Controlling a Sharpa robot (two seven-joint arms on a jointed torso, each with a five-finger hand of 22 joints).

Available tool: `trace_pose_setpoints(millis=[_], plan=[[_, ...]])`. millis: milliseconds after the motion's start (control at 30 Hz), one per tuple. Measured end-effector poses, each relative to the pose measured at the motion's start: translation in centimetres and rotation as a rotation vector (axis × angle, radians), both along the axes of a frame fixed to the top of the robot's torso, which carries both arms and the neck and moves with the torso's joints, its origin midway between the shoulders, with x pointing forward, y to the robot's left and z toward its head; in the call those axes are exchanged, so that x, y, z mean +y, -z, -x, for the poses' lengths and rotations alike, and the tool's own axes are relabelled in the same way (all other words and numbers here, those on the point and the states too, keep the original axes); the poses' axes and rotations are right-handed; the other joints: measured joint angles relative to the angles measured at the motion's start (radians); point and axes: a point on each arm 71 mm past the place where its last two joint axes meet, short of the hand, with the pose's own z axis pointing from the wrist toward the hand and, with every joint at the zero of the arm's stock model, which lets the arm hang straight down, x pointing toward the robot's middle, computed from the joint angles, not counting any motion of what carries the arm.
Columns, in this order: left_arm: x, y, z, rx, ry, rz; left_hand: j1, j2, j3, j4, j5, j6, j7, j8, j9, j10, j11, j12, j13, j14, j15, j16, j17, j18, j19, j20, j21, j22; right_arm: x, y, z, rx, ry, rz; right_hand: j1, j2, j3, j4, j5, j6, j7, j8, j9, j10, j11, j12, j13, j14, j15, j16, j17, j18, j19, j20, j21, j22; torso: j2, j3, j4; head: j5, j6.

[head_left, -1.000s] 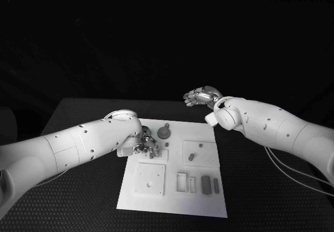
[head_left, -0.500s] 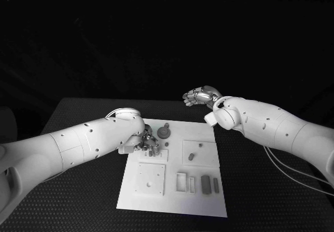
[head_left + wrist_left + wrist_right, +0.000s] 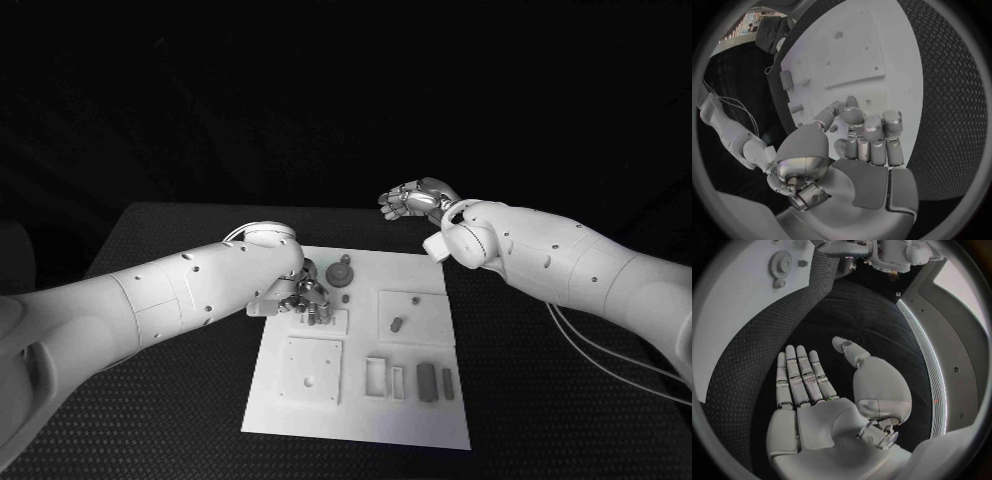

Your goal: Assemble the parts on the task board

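On the far-left part of the task board (image 3: 361,400), the left hand (image 3: 303,297) has crept slightly farther over the last second, fingers curled down at a small part (image 3: 312,318); can't tell if it's actually pinched. The gear part (image 3: 340,271) sits just beyond it, untouched. The right hand (image 3: 418,199) hasn't moved, hovering past the board's far edge, fingers spread, holding nothing. Looks like a slow seating move, not done yet.

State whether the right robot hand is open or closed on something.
Open. The right robot hand holds nothing; its fingers are extended and its palm is bare, hovering off the task board.
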Motion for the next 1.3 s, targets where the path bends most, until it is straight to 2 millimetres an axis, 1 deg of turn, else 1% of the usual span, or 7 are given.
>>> trace_pose_setpoints(millis=[667, 900, 1100, 1167, 1200, 1233, 1300], plan=[[-0.17, -0.01, -0.06, 0.016, 0.010, -0.013, 0.005, -0.005, -0.001, -0.001, -0.001, -0.004, -0.004, 0.006, 0.022, -0.003, -0.003, 0.000, -0.001, 0.000, 0.000, 0.000, 0.000, -0.003, 0.000, 0.000, 0.000, 0.000, 0.17, 0.03, 0.00, 0.001, -0.003, 0.000, 0.000, 0.000, 0.000, 0.000, 0.000, 0.000, 0.000, 0.000, -0.001, 0.000, 0.000, -0.003, 0.000, 0.000, 0.000, 0.000, 0.000, 0.000, 0.000, 0.000, -0.003, 0.001, 0.000, 0.0000, 0.0004, -0.001, -0.001], [-0.23, 0.05, -0.17, 0.016, 0.007, -0.014, 0.005, -0.005, -0.001, -0.001, -0.012, -0.004, -0.004, 0.010, 0.031, -0.003, -0.003, 0.000, -0.001, 0.000, 0.000, 0.000, 0.000, -0.003, 0.000, 0.000, 0.000, 0.000, 0.25, 0.03, 0.03, 0.001, -0.005, -0.001, 0.000, 0.000, 0.000, 0.000, 0.000, 0.000, 0.000, 0.000, -0.001, 0.000, 0.000, -0.003, 0.000, 0.000, 0.000, 0.000, 0.000, 0.000, 0.000, 0.000, -0.003, 0.002, 0.000, -0.0006, 0.0004, -0.001, 0.000], [-0.38, 0.16, -0.17, 0.015, 0.008, -0.021, -0.002, 0.002, -0.001, -0.001, -0.074, -0.007, -0.007, 0.011, 0.034, -0.003, -0.003, 0.000, -0.001, 0.000, 0.000, 0.000, 0.000, -0.003, 0.000, 0.000, 0.000, -0.001, 0.34, 0.02, 0.06, 0.001, -0.008, -0.001, 0.000, 0.000, 0.000, 0.000, 0.000, 0.000, 0.000, 0.000, -0.001, 0.000, 0.000, -0.003, 0.000, 0.000, 0.000, 0.000, 0.000, 0.000, 0.000, 0.000, -0.003, 0.002, 0.000, -0.0008, 0.0002, -0.002, -0.002], [-0.39, 0.17, -0.19, 0.013, 0.008, -0.023, -0.003, 0.003, -0.001, -0.001, -0.077, -0.007, -0.007, 0.011, 0.034, -0.002, -0.003, 0.000, -0.001, 0.000, 0.000, 0.000, 0.000, -0.003, 0.000, 0.000, 0.000, -0.001, 0.38, 0.02, 0.06, 0.001, -0.008, -0.002, 0.000, 0.000, 0.000, 0.000, 0.000, 0.000, 0.000, 0.000, -0.001, 0.000, 0.000, -0.003, 0.000, 0.000, 0.000, 0.000, 0.000, 0.000, 0.000, 0.000, -0.003, 0.002, 0.000, -0.0010, 0.0000, -0.002, -0.002], [-0.40, 0.17, -0.19, 0.013, 0.008, -0.023, -0.005, 0.005, -0.001, -0.001, -0.090, -0.007, -0.007, 0.012, 0.035, -0.002, -0.003, 0.000, -0.001, 0.000, 0.000, 0.000, 0.000, -0.003, 0.000, 0.000, 0.000, -0.001, 0.39, 0.02, 0.07, 0.001, -0.009, -0.002, 0.000, 0.000, 0.000, 0.000, 0.000, 0.000, 0.000, 0.000, -0.001, 0.000, 0.000, -0.003, 0.000, 0.000, 0.000, 0.000, 0.000, 0.000, 0.000, 0.000, -0.003, 0.002, 0.001, -0.0012, -0.0001, -0.003, -0.003], [-0.40, 0.17, -0.19, 0.013, 0.007, -0.023, -0.012, 0.012, -0.001, -0.001, -0.117, -0.009, -0.009, 0.012, 0.037, -0.002, -0.003, 0.000, -0.001, 0.000, 0.000, 0.000, 0.000, -0.003, 0.000, 0.000, 0.000, -0.002, 0.38, 0.02, 0.07, 0.001, -0.008, -0.002, 0.000, 0.000, 0.000, 0.000, 0.000, 0.000, 0.000, 0.000, -0.001, 0.000, 0.000, -0.003, 0.000, 0.000, 0.000, 0.000, 0.000, 0.000, 0.000, 0.000, -0.003, 0.002, 0.001, -0.0012, -0.0002, -0.003, -0.003], [-0.40, 0.18, -0.19, 0.012, 0.006, -0.023, -0.014, 0.014, 0.005, 0.005, -0.156, -0.015, -0.004, 0.014, 0.037, -0.002, -0.003, 0.000, -0.002, 0.000, 0.000, 0.000, 0.000, -0.003, 0.000, 0.000, 0.000, -0.003, 0.37, 0.03, 0.07, 0.001, -0.008, -0.001, 0.000, 0.000, 0.000, 0.000, 0.000, 0.000, 0.000, 0.000, -0.001, 0.000, 0.000, -0.003, 0.000, -0.003, 0.003, 0.000, -0.001, 0.000, 0.000, 0.000, -0.003, 0.002, 0.001, -0.0012, -0.0002, -0.004, -0.004]])
